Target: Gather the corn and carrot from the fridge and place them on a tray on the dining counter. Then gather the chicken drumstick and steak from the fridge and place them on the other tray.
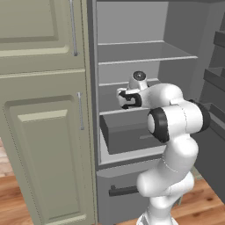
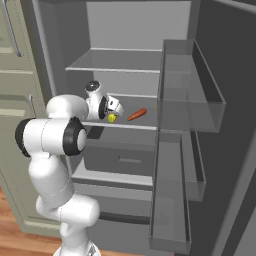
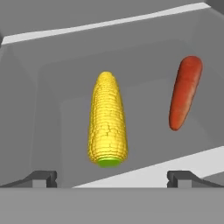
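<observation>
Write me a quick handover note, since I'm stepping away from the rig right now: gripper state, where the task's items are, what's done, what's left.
Gripper: open, holding nothing, reaching into the open fridge at the middle shelf.
Corn: lying on that shelf, straight ahead between the fingertips, not yet touched.
Carrot: on the same shelf beside the corn, apart from it.
Done: fridge door open, arm lined up on the corn.
Left: grasp the corn and carry it to a tray, then the carrot; after that the chicken drumstick and steak go to the other tray. Their whereabouts and the trays' can't be told from here.
</observation>
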